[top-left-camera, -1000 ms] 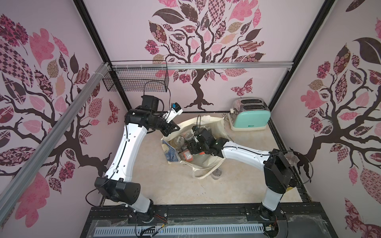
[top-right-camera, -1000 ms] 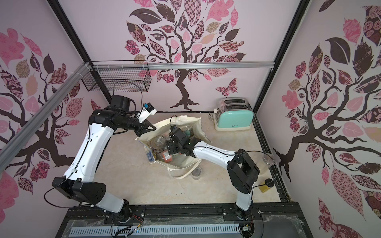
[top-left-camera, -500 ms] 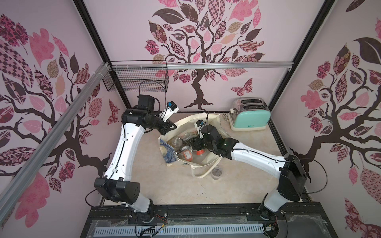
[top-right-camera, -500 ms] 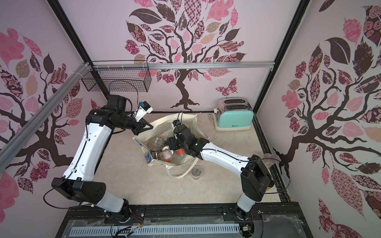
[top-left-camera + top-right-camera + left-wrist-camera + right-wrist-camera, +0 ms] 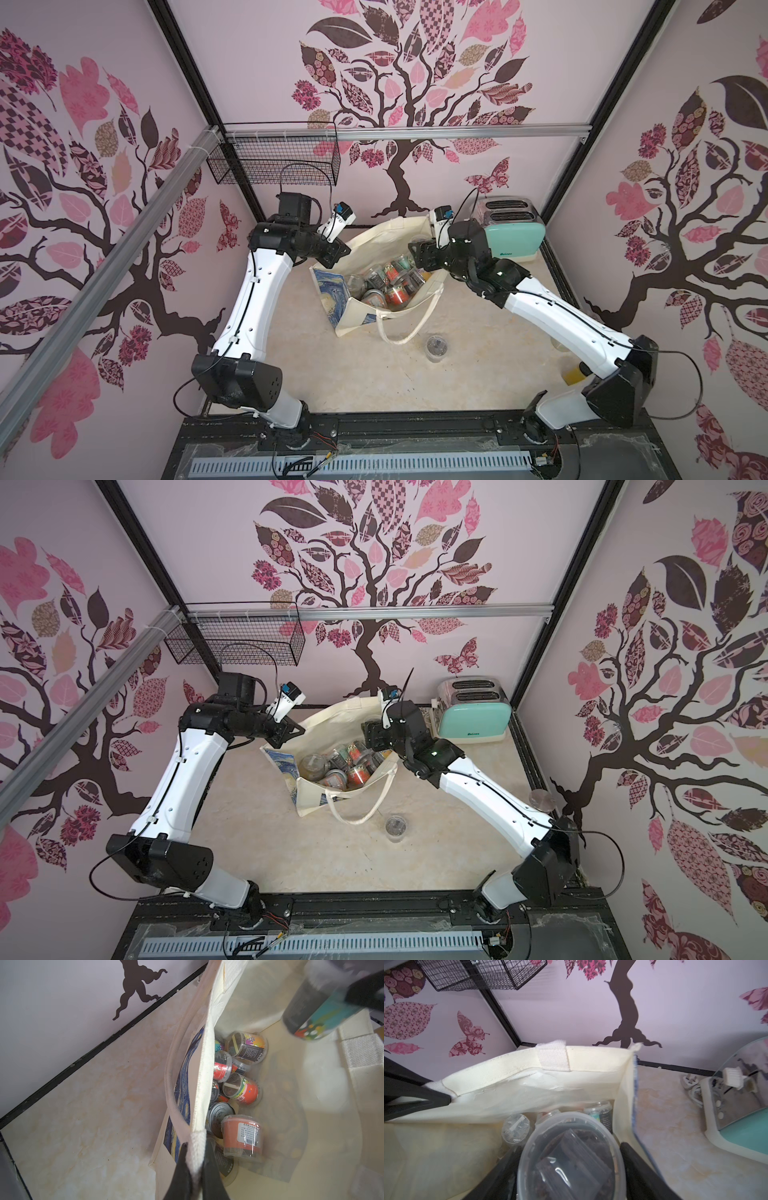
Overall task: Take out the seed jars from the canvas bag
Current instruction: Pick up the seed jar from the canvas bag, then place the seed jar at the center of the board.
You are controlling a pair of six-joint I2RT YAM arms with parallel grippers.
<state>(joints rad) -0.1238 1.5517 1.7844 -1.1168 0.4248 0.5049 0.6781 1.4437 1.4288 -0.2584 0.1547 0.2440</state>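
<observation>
The cream canvas bag (image 5: 386,237) (image 5: 332,717) stands open at the back middle of the table, with its blue swirl print (image 5: 182,1088) on the outside. My left gripper (image 5: 338,253) (image 5: 195,1153) is shut on the bag's left rim at the strap and holds it open. Several seed jars (image 5: 386,286) (image 5: 241,1088) lie in a heap at the bottom. My right gripper (image 5: 417,249) (image 5: 569,1148) hangs over the bag's right rim, shut on a clear seed jar (image 5: 571,1159) (image 5: 318,1007) with dark packets inside.
One seed jar (image 5: 436,345) (image 5: 396,825) stands on the table in front of the bag, by the loose handle loop (image 5: 403,332). Another clear jar (image 5: 541,800) sits at the right edge behind my right arm. A mint toaster (image 5: 511,232) is at the back right, and a black wire basket (image 5: 274,164) hangs on the back left.
My right gripper has come up out of the bag and back toward its right rim with the jar in it. My left gripper still holds the rim, shifted slightly left.
</observation>
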